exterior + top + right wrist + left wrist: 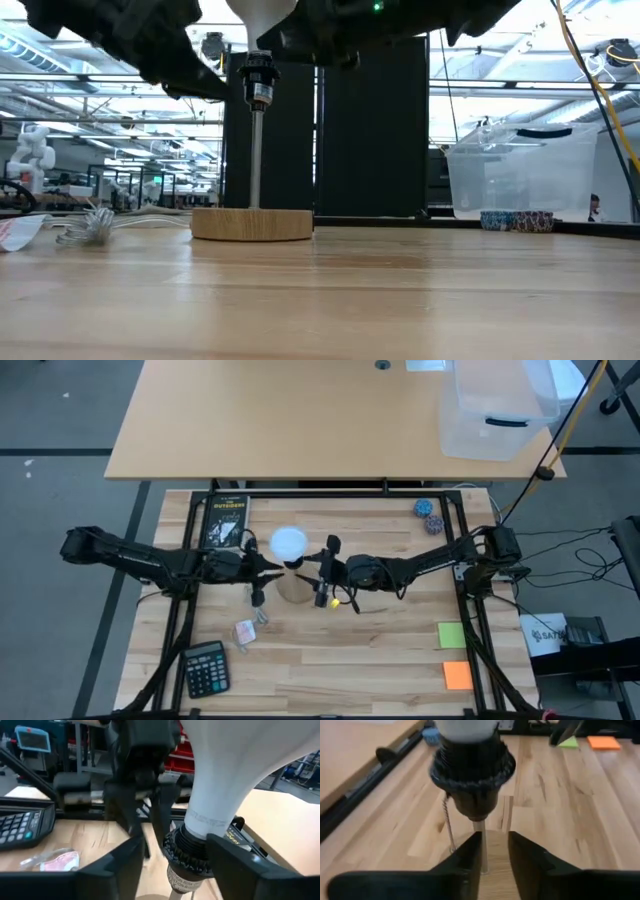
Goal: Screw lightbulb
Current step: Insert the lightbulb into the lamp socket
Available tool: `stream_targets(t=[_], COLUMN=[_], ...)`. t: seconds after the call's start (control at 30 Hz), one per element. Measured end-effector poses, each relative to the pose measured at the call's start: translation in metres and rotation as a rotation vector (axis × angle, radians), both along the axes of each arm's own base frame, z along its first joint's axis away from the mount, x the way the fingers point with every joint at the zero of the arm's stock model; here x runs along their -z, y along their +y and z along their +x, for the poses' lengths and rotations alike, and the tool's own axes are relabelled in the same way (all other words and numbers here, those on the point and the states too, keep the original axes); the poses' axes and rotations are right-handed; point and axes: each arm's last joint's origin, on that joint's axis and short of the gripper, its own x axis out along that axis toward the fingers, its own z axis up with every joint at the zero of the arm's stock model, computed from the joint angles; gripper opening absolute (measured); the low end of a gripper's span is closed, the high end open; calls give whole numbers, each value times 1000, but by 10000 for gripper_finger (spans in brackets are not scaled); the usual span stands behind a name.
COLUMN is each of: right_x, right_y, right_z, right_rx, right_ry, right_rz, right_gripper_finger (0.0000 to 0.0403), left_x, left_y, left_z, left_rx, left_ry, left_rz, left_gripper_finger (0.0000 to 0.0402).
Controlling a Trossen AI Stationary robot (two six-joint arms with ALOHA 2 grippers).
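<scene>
The white lightbulb [289, 543] sits upright in the black socket [260, 75] on a thin rod [256, 150] that rises from a round wooden base [252, 223]. My left gripper [495, 860] is open just left of the stand and below the socket [472, 770]. The rod [479, 847] shows beyond the gap, by one finger. From the right, my right gripper [175, 865] is open, its fingers either side of the socket collar [187, 852] and the bulb's neck [212, 815]. One finger [235, 865] stands very close to the collar; whether it touches I cannot tell.
A dark book [227, 520] lies at the far left and a calculator [206, 668] at the near left, with a crumpled wrapper [246, 630] near it. Green [452, 635] and orange [457, 675] notes lie near right. A clear bin [500, 410] stands on the far table.
</scene>
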Motion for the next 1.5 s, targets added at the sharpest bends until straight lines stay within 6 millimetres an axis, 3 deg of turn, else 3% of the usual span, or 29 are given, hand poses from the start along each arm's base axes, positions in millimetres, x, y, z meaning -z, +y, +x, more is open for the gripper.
stream_targets(t=[0.23, 0.5, 0.7, 1.0, 1.2, 1.33, 1.5], right_x=[-2, -2, -1, -22, -31, -36, -39], right_y=[-6, -9, -6, -7, -8, -8, -11], right_z=[1, 1, -4, -13, -18, -20, -22], right_rx=[44, 46, 27, 25, 22, 28, 118], right_ry=[-27, -16, 76, 50, 46, 37, 37], right_rz=[2, -42, -93, -153, -205, -224, -251], right_gripper_finger=[243, 227, 213, 186, 160, 119, 35], left_x=[15, 18, 3, -37, -50, -58, -66], left_y=[-1, -2, 0, -4, -10, -12, -14], left_z=[13, 19, 3, -26, -32, -33, -33], left_rx=[-11, 18, -19, 40, 93, 118, 127], left_ry=[51, 50, 17, -219, -324, -396, -466], left_rz=[8, 42, 50, 95, 138, 197, 230], left_gripper_finger=[175, 182, 160, 51, 25, 24, 24])
